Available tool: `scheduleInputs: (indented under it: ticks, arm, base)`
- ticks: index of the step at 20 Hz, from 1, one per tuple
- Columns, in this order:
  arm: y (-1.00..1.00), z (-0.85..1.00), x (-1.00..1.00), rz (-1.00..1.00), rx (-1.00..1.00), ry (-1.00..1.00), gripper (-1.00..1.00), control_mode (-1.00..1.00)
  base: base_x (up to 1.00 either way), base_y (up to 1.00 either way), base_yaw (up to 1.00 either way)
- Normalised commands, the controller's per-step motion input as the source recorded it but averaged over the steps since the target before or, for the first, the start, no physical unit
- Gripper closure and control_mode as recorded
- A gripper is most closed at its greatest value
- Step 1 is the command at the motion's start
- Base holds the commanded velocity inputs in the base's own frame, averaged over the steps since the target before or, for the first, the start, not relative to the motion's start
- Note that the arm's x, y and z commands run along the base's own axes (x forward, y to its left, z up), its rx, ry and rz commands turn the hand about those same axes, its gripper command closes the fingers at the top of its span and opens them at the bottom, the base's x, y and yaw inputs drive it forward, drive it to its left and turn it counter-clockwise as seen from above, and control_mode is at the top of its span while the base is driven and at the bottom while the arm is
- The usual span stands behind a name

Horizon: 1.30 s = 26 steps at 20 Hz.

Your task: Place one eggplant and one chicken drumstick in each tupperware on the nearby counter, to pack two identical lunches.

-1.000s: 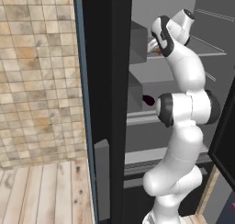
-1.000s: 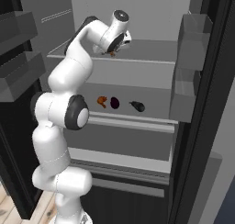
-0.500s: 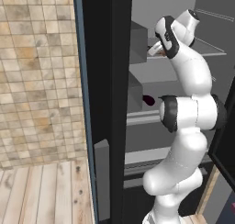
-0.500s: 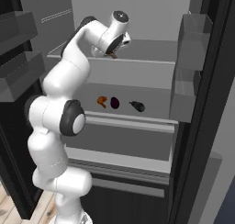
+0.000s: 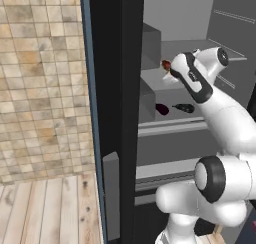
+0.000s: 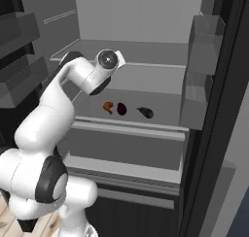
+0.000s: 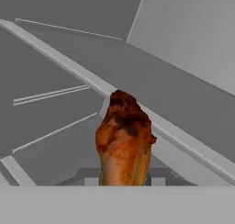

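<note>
My gripper is shut on a browned chicken drumstick, which stands up from between the fingers inside the open fridge. From the left base view the same drumstick pokes out at the tip of my hand, above the middle shelf. On that shelf lie a second drumstick, a dark purple eggplant and another eggplant; both eggplants also show from the left. The tupperware and the island counter are out of view.
The fridge's dark door edge stands close on my left, with a tiled wall beyond it. Grey door bins hang on the open door to the right. A shelf rail runs under the held drumstick.
My hand has come down and back toward the shelf front, carrying the drumstick; the food on the shelf has stayed put.
</note>
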Motion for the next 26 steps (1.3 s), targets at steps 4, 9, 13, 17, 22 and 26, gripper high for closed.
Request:
scheduleInputs:
  ticks: [4, 9, 13, 17, 22, 26]
  arm:
    - [0.07, 0.25, -1.00, -0.02, 0.00, 0.00, 1.00, -1.00]
    - [0.00, 0.50, -1.00, -0.01, -0.02, 0.00, 1.00, -1.00]
    - [0.00, 0.40, -0.91, -0.02, -0.08, 0.00, 1.00, -1.00]
    - [-0.09, 0.00, -0.51, -0.15, -0.05, 0.07, 1.00, -1.00]
    - [-0.08, -0.04, -0.08, -0.10, -0.03, 0.07, 1.00, 1.00]
    - [0.00, 0.00, 0.00, 0.00, 0.00, 0.00, 1.00, 1.00]
  base:
    - [0.00, 0.00, 0.00]
    - [0.00, 0.00, 0.00]
    - [0.00, 0.00, 0.00]
    - [0.00, 0.00, 0.00]
    - [-0.22, -0.18, -0.13]
    - [-0.56, -0.26, -0.17]
